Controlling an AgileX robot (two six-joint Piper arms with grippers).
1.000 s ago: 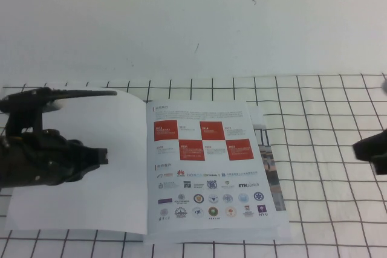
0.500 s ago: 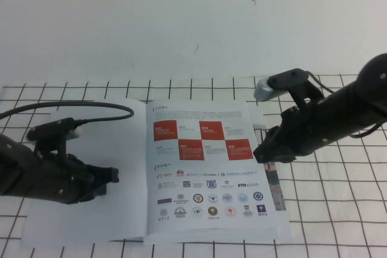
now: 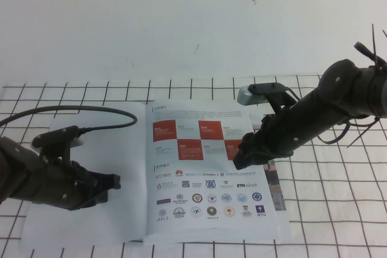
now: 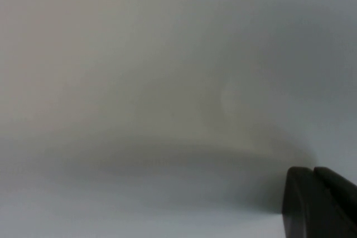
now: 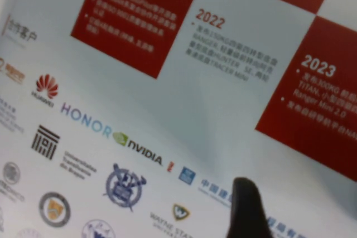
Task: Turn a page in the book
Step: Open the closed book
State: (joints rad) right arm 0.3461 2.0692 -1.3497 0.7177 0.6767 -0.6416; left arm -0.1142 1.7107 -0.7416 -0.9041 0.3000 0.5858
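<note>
The book (image 3: 181, 234) lies open on the grid mat. Its left side is a blank white sheet (image 3: 127, 143). The page (image 3: 202, 167), with red-and-white squares above rows of logos, is its right side and lies flat. My right gripper (image 3: 242, 156) hangs low over the page's right edge beside the lower red square. The right wrist view shows the page (image 5: 167, 98) close up, with the gripper's dark tip just above the logos. My left gripper (image 3: 112, 183) is shut and sits low over the blank sheet. The left wrist view shows only blurred white paper and that gripper (image 4: 315, 199).
The white mat with black grid lines (image 3: 326, 209) lies under the book. A further sheet (image 3: 275, 185) sticks out under the page's right edge. A black cable (image 3: 91, 110) arcs over the blank sheet. Bare white table (image 3: 181, 22) lies beyond.
My right arm has swung in from the right edge of view and lowered over the page's right edge. My left arm has dropped and shifted slightly right over the blank sheet.
</note>
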